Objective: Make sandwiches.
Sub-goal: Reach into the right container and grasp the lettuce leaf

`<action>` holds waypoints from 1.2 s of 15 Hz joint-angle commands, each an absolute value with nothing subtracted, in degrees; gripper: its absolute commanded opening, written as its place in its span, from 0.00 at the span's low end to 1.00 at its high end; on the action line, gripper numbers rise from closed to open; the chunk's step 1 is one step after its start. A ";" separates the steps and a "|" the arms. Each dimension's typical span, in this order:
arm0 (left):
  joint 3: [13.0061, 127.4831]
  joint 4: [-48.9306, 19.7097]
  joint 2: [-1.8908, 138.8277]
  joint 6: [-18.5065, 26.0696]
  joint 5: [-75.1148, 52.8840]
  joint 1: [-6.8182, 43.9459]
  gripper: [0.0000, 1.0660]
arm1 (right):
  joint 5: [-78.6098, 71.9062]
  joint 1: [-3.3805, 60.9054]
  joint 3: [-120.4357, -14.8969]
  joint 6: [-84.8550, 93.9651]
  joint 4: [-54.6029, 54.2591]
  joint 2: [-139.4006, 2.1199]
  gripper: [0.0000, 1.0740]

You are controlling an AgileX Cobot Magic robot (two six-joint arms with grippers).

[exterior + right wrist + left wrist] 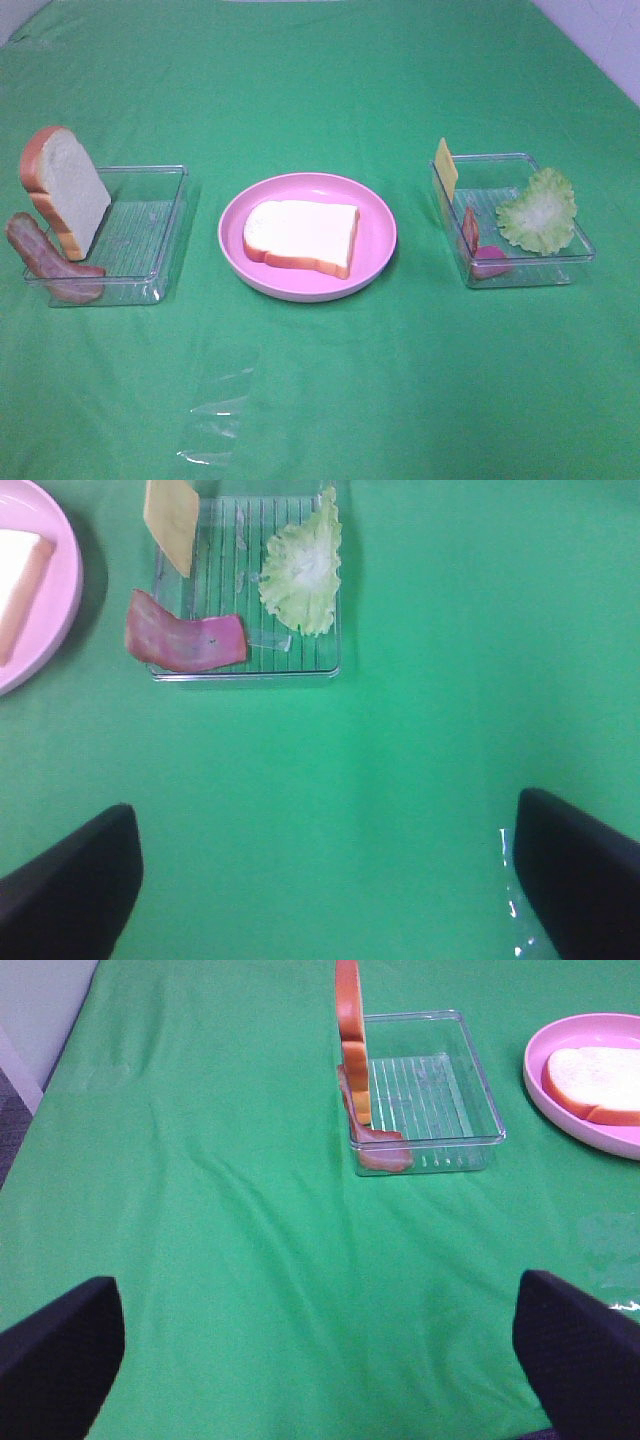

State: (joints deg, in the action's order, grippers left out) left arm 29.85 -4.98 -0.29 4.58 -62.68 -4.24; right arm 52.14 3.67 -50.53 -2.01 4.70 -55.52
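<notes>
Left pincer (pixel 320 1360), released, its two dark fingers (pixel 60 1355) spread wide over the green-covered counter (pixel 320 80), gripping nothing. Right pincer (pixel 325 880), likewise released and holding nothing.

Surroundings: creased green cloth fills the stretch between each pincer and the tray ahead of it. A piece of clear film (pixel 215 420) lies flat on the cloth close beside the right pincer, on its outer side away from the left arm.

Containers: a clear tray (pixel 430 1140) sits ahead of the left pincer, well apart from it. One bread slice (pixel 348 1040) stands on edge at the tray wall farther from the plate; whether it rests inside or outside that wall cannot be told. A reddish-brown bacon strip (pixel 380 1150) leans beside it, its lower end in the tray corner nearest the pincer. A second clear tray (pixel 250 670) sits ahead of the right pincer, also well apart. It holds a green lettuce leaf (pixel 300 575), a yellow cheese square (pixel 172 525) propped against the wall nearer the plate, and a reddish-pink slice (pixel 185 643) along the near wall. Between the two trays, farther inward from either pincer, a round pink plate (pixel 375 215) carries a second bread slice (pixel 302 236) lying flat.

Counts: two pincers, two trays, one plate, two bread slices, one lettuce leaf, one cheese square, one bacon strip, one reddish-pink slice.
</notes>
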 commanded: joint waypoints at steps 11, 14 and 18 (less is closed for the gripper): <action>29.68 -5.16 -1.09 4.30 -61.76 -4.07 0.92 | 60.22 3.38 -84.80 0.40 4.93 -100.38 0.89; 29.68 -5.16 -1.09 4.30 -61.76 -4.07 0.92 | 59.19 3.21 -85.54 0.46 4.93 -103.82 0.89; 29.68 -5.16 -1.09 4.30 -61.76 -4.07 0.92 | 56.61 3.21 -85.54 0.97 4.70 -109.26 0.88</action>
State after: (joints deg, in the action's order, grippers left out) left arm 29.85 -4.98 -0.29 4.58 -62.68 -4.24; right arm 57.30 3.32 -85.37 0.00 4.76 -108.80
